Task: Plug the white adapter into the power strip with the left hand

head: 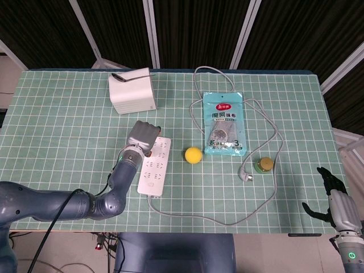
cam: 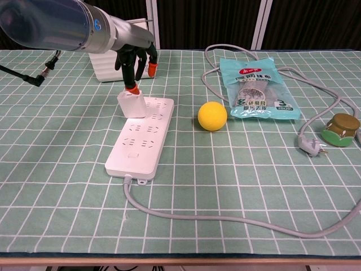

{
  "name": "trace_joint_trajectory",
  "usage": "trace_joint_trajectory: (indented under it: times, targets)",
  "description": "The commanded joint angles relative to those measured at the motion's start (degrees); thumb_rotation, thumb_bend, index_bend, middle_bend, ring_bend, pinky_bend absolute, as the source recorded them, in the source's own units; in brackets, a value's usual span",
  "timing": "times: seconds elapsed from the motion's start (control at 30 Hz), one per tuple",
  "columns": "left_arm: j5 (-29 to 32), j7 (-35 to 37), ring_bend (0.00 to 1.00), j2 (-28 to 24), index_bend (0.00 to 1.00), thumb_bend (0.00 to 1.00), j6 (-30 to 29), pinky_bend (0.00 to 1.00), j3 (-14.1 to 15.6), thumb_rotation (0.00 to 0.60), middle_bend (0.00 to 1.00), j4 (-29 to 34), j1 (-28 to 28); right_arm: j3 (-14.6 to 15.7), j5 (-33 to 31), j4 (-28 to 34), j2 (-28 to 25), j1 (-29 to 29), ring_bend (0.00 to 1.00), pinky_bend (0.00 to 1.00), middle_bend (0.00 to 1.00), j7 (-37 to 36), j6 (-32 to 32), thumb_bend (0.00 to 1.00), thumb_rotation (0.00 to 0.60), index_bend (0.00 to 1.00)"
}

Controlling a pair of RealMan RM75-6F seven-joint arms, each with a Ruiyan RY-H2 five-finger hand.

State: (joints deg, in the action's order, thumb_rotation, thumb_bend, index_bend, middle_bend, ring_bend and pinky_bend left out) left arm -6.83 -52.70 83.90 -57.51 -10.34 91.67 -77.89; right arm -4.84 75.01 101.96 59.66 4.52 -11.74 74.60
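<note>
The white adapter (cam: 131, 104) stands upright in the far end of the white power strip (cam: 141, 141), tilted slightly. My left hand (cam: 135, 56) hovers just above it, fingers pointing down, and one orange fingertip (cam: 131, 88) touches the adapter's top. From the head view the left hand (head: 142, 135) covers the far end of the power strip (head: 152, 169) and hides the adapter. My right hand (head: 334, 199) hangs off the table's near right corner with fingers spread, holding nothing.
A yellow ball (cam: 212, 116) lies right of the strip. Beyond it sits a teal pouch (cam: 256, 89), ringed by a grey cable ending in a loose plug (cam: 310, 145). A small green jar (cam: 341, 129) stands far right. A white box (head: 132, 94) with a spoon is behind my left hand.
</note>
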Motion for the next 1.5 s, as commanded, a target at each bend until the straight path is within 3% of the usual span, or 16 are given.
trace_joint_trajectory:
  times: [0.03, 0.17, 0.3, 0.53, 0.73, 0.9, 1.13, 1.5]
  targets:
    - [-20.8, 28.2, 0.65, 2.9, 0.62, 0.31, -4.2, 0.75, -9.1, 0.6, 0.73, 1.8, 11.8, 0.0, 0.0, 0.0, 0.0, 0.0, 0.0, 0.0, 0.0, 0.1, 0.1, 0.34, 0.6, 0.0]
    - [-24.0, 36.8, 0.76, 5.4, 0.72, 0.31, -3.9, 0.85, -11.4, 0.6, 0.85, 1.5, 14.7, 0.0, 0.1, -0.1, 0.1, 0.0, 0.0, 0.0, 0.0, 0.1, 0.1, 0.34, 0.6, 0.0]
    - [-21.4, 41.8, 0.84, 6.3, 0.77, 0.31, -1.4, 0.93, -13.2, 0.6, 0.91, 2.6, 16.5, 0.0, 0.0, -0.1, 0.0, 0.0, 0.0, 0.0, 0.0, 0.0, 0.0, 0.34, 0.6, 0.0]
    - [-8.5, 49.1, 0.91, 3.1, 0.82, 0.31, 11.0, 0.98, -16.1, 0.6, 0.98, 4.3, 19.0, 0.0, -0.1, 0.0, 0.0, 0.0, 0.0, 0.0, 0.0, 0.0, -0.1, 0.34, 0.6, 0.0]
    - [-5.4, 52.6, 0.92, 1.6, 0.83, 0.31, 18.0, 0.99, -15.9, 0.6, 0.99, 1.1, 19.7, 0.1, -0.1, 0.1, 0.0, 0.0, 0.0, 0.0, 0.0, 0.1, -0.2, 0.34, 0.6, 0.0]
    - [-1.5, 58.2, 0.94, 0.7, 0.84, 0.32, 28.0, 1.0, -17.4, 0.6, 1.0, -2.0, 20.0, 0.0, -0.3, 0.1, 0.0, 0.1, 0.0, 0.0, 0.0, 0.0, -0.3, 0.34, 0.6, 0.0]
    - [-4.3, 63.6, 0.94, -0.7, 0.84, 0.32, 37.5, 1.0, -18.4, 0.6, 1.0, -4.6, 21.4, 0.1, -0.3, 0.1, -0.2, 0.1, 0.0, 0.0, 0.0, -0.2, -0.5, 0.34, 0.6, 0.0]
    - [-9.3, 69.5, 0.94, 0.2, 0.84, 0.32, 39.6, 1.0, -17.7, 0.6, 1.0, -7.5, 22.0, 0.1, -0.3, 0.2, -0.2, 0.1, 0.0, 0.0, 0.0, -0.1, -0.5, 0.34, 0.6, 0.0]
